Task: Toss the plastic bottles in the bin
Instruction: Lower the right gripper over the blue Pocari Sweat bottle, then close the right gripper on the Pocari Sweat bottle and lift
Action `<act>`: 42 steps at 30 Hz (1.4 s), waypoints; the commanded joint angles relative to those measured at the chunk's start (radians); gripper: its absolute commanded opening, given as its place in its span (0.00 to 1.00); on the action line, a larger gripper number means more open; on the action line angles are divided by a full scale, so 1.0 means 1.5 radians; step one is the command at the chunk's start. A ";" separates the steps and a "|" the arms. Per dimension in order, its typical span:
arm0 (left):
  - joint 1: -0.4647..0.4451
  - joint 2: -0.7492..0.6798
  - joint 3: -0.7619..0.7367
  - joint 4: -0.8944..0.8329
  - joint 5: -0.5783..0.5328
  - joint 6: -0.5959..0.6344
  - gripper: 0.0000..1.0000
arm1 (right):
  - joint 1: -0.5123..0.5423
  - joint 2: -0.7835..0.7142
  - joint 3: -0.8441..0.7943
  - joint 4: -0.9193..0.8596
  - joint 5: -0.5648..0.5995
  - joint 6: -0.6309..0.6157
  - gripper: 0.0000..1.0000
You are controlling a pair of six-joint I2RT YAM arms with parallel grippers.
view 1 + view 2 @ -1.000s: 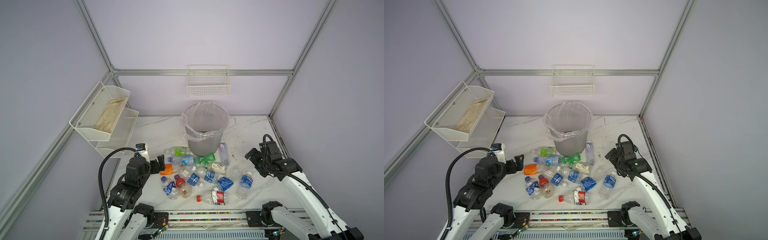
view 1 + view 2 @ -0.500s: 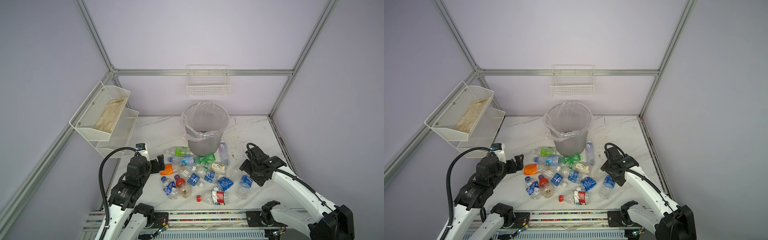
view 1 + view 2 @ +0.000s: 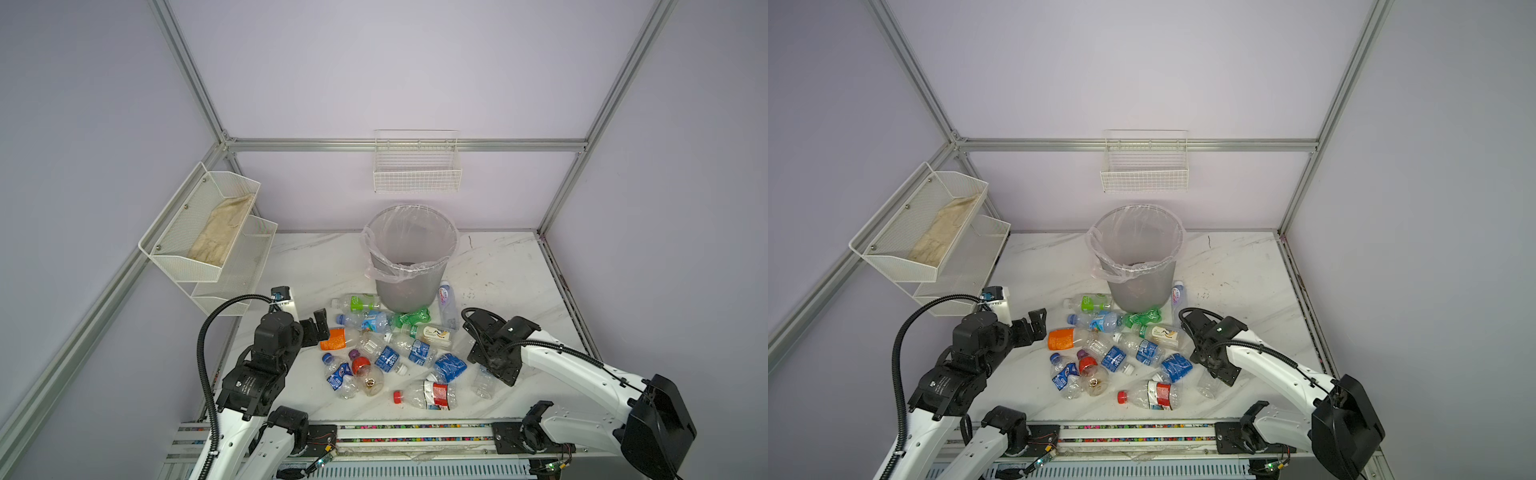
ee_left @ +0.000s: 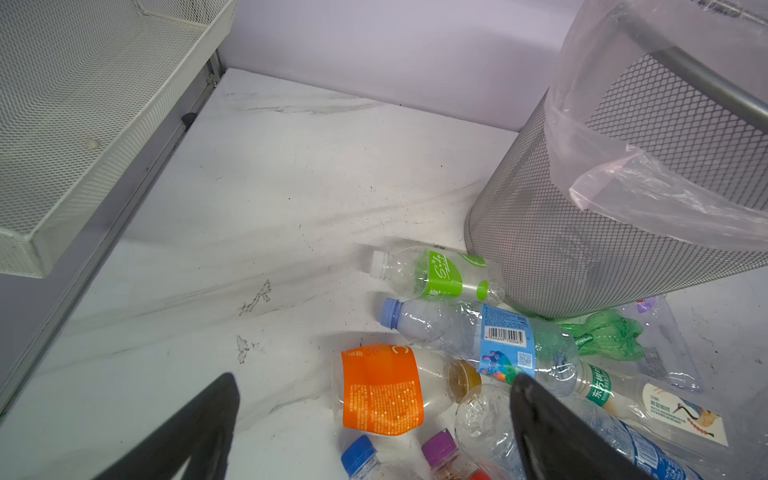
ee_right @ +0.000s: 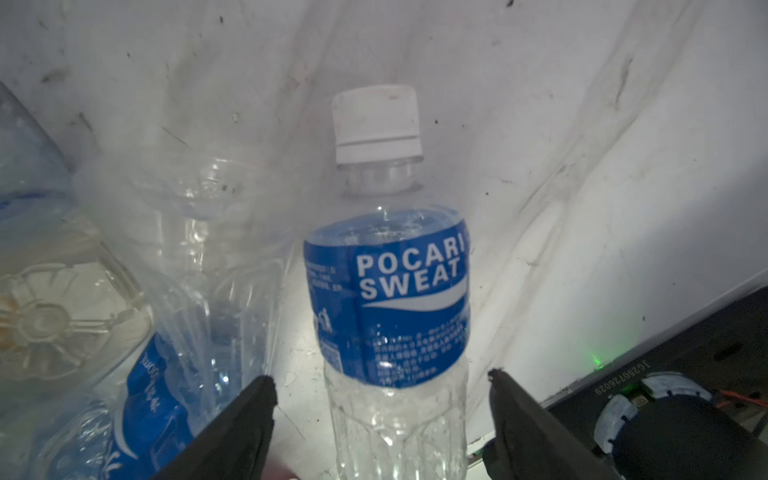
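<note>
The bin (image 3: pixel 411 257) (image 3: pixel 1138 257), grey mesh lined with a clear bag, stands at mid-table. Several plastic bottles lie before it, among them an orange-labelled one (image 3: pixel 334 338) (image 4: pixel 382 390), a green-labelled one (image 3: pixel 359 302) (image 4: pixel 440 272) and a red-labelled one (image 3: pixel 432 395). At the pile's right edge, my right gripper (image 3: pixel 492 368) (image 5: pixel 380 382) is down over a blue-labelled white-capped bottle (image 5: pixel 386 299) (image 3: pixel 483 384). Its jaws are open on either side of the clear lower body, with gaps on both sides. My left gripper (image 3: pixel 318 328) (image 4: pixel 374 380) hangs open just left of the orange-labelled bottle.
White mesh shelves (image 3: pixel 208 232) holding a cloth hang on the left wall, close behind the left arm. A white wire basket (image 3: pixel 417 174) hangs on the back wall above the bin. The arms' rail (image 3: pixel 395 432) runs along the table's front edge.
The right arm swung left and down from the table's right side onto the blue-labelled bottle, and its jaws have narrowed somewhat. The left arm has not moved.
</note>
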State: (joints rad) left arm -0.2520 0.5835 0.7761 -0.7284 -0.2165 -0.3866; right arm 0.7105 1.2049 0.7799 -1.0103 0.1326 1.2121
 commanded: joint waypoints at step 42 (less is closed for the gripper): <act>-0.008 -0.007 -0.024 0.001 -0.014 -0.016 1.00 | 0.040 -0.028 -0.027 0.025 0.033 0.088 0.26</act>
State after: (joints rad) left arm -0.2569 0.5819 0.7761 -0.7357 -0.2390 -0.4023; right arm 0.7670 1.2072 0.6983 -0.8829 0.1261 1.2926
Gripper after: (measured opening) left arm 0.998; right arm 0.542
